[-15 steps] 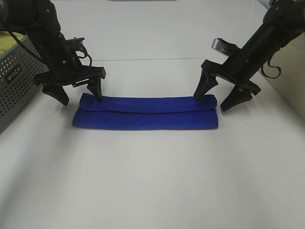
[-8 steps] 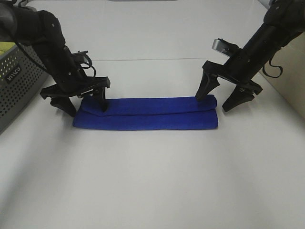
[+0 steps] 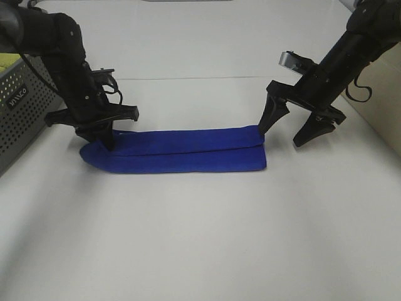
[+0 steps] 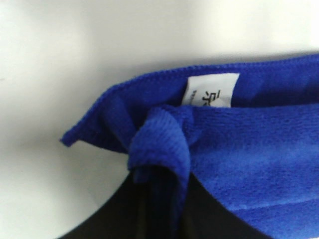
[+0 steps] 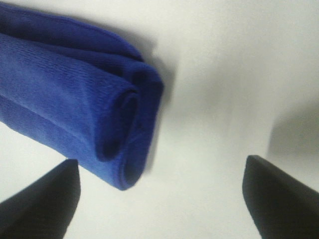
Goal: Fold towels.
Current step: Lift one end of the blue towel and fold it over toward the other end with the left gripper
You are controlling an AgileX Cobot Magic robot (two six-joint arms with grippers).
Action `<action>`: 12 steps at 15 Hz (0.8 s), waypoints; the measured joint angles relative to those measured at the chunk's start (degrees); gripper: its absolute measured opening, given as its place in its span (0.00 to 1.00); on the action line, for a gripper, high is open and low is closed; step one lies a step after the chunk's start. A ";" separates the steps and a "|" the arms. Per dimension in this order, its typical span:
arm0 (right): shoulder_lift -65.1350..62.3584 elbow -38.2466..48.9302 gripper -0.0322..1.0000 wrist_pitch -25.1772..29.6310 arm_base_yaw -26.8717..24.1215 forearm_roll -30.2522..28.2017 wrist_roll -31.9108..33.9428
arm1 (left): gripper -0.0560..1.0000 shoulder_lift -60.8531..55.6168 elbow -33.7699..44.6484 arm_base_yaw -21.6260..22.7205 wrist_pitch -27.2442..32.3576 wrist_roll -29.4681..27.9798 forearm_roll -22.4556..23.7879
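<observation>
While the left gripper pinches the blue towel by its tagged end on the bench, the right gripper hangs spread, just beside the other end.

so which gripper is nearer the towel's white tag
Left: the left gripper pinches the towel end bearing the white tag; the right gripper hangs open at the far end.

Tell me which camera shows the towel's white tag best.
Left wrist: the white tag sits close and unobstructed against the towel hem. Exterior high shows only the folded towel, no tag visible. Right wrist shows the opposite folded end, no tag.
</observation>
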 joint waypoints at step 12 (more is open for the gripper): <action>0.00 0.00 0.85 0.11 0.00 0.00 0.00 | 0.14 -2.92 -14.84 -10.14 3.90 -3.90 -16.33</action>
